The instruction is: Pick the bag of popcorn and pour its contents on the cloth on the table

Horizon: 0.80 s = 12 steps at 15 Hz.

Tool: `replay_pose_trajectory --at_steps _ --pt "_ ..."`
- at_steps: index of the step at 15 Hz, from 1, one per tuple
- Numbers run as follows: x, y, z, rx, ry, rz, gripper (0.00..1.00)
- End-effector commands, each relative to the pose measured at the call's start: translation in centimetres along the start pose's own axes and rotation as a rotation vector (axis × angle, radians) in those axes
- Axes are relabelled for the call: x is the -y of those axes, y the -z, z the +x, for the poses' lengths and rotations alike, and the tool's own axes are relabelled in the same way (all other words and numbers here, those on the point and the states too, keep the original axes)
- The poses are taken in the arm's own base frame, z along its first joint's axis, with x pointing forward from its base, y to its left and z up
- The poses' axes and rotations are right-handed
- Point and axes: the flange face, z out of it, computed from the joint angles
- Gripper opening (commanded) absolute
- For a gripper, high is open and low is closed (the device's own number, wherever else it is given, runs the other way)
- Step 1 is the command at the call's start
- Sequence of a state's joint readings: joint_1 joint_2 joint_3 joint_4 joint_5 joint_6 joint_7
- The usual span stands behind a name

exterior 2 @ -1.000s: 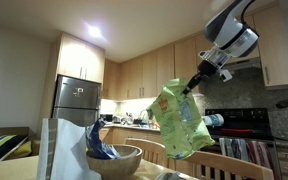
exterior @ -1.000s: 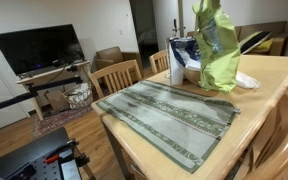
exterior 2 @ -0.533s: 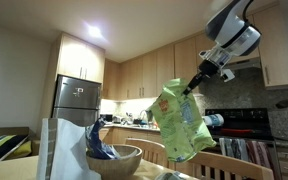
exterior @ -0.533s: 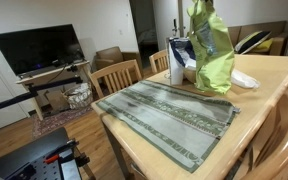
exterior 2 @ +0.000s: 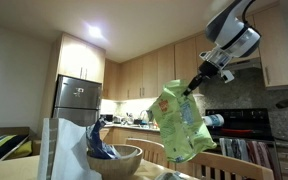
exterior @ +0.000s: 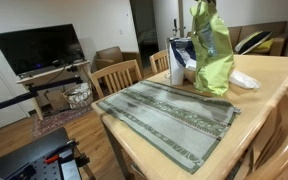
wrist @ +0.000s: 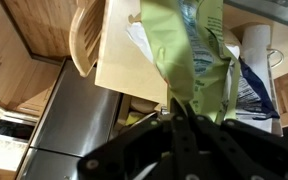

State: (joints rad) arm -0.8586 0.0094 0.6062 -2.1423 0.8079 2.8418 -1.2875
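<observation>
Aloft, the bag of popcorn (exterior: 212, 45) is held by its top edge, clear of the table (exterior: 276, 72), and it is seen hanging at the far end of the cloth (exterior: 169, 115). The jaws of the gripper (exterior 2: 192, 89) are clamped tight on the crumpled top of the bag (exterior 2: 181, 122), and the lime-green body is hung below them at a slant in that exterior view. In the wrist view the gripper (wrist: 177, 108) is shown from behind, with the bag (wrist: 199, 60) pinched between the dark fingers and stretched away from them. The cloth is laid flat along the table, one long edge being set close to the table's near rim. Beyond the cloth, just behind the hanging bag, a blue-and-white bag (exterior: 182, 55) is set in a bowl on the table. A wooden chair (exterior: 116, 75) is placed to the side of the cloth, off the table's edge. Whether anything has left the bag cannot be told from these views.
</observation>
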Motion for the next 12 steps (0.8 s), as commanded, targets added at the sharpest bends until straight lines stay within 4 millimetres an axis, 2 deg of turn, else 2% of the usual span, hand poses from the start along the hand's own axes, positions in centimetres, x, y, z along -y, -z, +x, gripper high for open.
replay_pose_trajectory --at_steps 1,5,9,12 --pt "-0.5 -0.3 1.0 -0.075 -0.065 -0.084 0.00" --pt "0.0 -0.8 2.3 -0.170 -0.145 -0.177 0.00" --pt "0.3 -1.0 4.4 -0.233 -0.129 -0.226 0.00" --pt "0.2 -1.0 5.1 -0.253 -0.117 -0.223 0.00"
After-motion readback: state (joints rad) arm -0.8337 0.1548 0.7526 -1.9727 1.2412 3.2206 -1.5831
